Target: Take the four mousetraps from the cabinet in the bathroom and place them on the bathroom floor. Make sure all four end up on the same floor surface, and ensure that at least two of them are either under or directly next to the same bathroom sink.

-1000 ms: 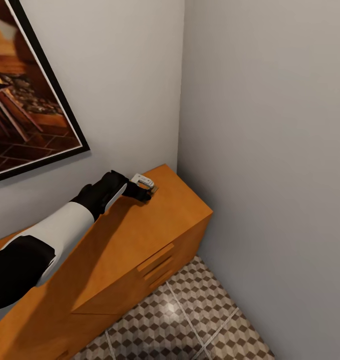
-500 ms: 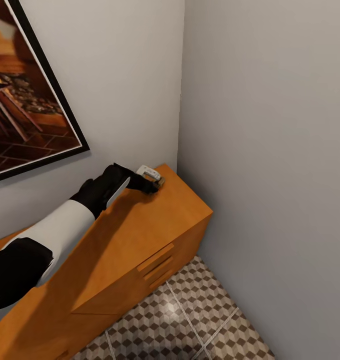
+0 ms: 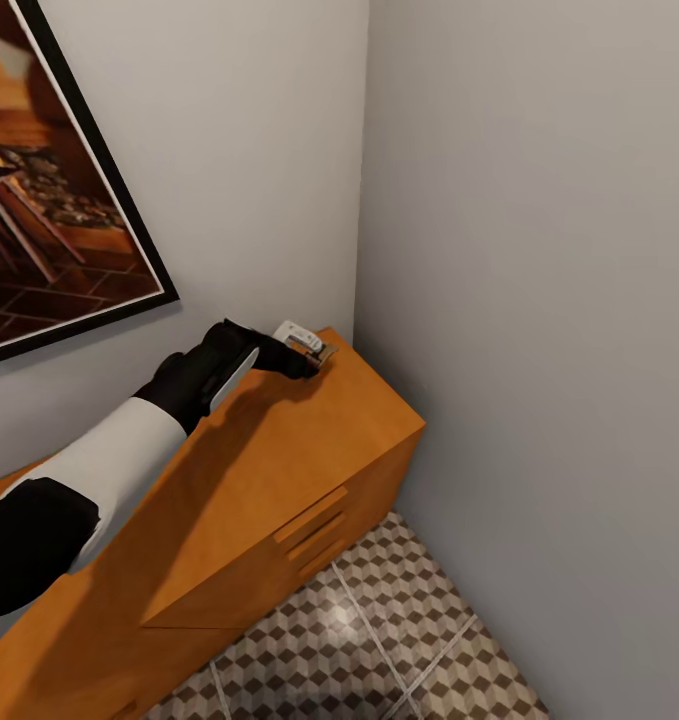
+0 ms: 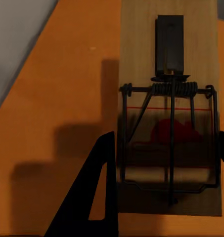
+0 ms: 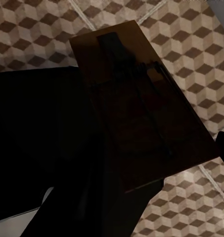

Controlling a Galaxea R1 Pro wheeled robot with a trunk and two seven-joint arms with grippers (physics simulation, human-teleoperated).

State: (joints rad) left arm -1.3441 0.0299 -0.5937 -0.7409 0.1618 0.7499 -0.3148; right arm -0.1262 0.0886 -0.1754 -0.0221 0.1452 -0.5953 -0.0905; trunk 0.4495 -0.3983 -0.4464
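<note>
My left arm reaches over the top of the orange-brown cabinet (image 3: 279, 460) toward its far corner. The left gripper (image 3: 297, 362) is shut on a mousetrap (image 3: 305, 343), a small board tilted just above the cabinet top. In the left wrist view this mousetrap (image 4: 168, 123) shows its wire spring and red mark, with one dark finger (image 4: 99, 192) tight against its side and the cabinet top (image 4: 52, 98) behind it. In the right wrist view my right gripper (image 5: 146, 133) is shut on another mousetrap (image 5: 136, 98), dark in shadow, above the cube-patterned bathroom floor (image 5: 191, 39).
A dark-framed picture (image 3: 49, 200) hangs on the wall behind the cabinet. The room's corner (image 3: 364, 250) is right beside the cabinet's end, with the grey side wall close by. Slim drawer handles (image 3: 314, 520) face the patterned floor (image 3: 399, 620).
My left gripper has carried the mousetrap a short way along the cabinet top toward the far corner by the wall. The head view itself has not shifted.
</note>
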